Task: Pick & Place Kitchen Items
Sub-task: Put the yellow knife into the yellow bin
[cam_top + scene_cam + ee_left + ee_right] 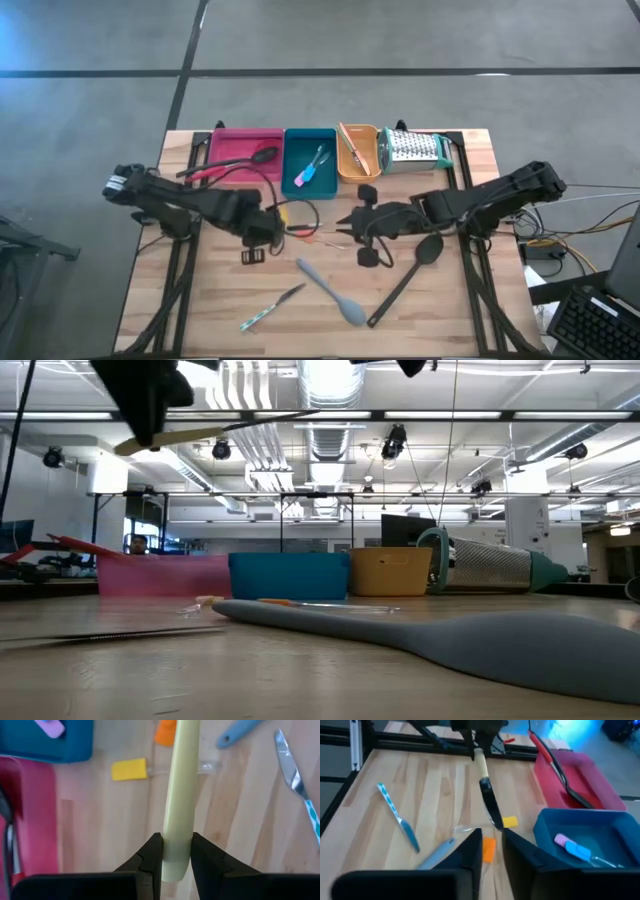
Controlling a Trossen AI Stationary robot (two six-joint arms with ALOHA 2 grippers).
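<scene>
High view: at mid-frame over the pale wooden table (200, 330), the left gripper (171, 856) clamps a cream-handled, black-bladed tool (181, 795) aloft. The right gripper (491, 840), centre-right, is slightly parted and empty. The long tool could swing into it.

A pale cream handle (178, 795) with a black blade is being gripped between the left gripper's (176, 857) dark fingers. At its 12 o'clock in the high view, a pink tray (243, 154), a teal tray (309, 160) and an orange tray (358, 152) are being shown in a row. A grey spoon (331, 291) and a knife (398, 818) with a blue, white-dotted handle are being seen on the light wooden table (215, 300). Small yellow (129, 769) and orange (489, 848) pieces are also being shown.
</scene>
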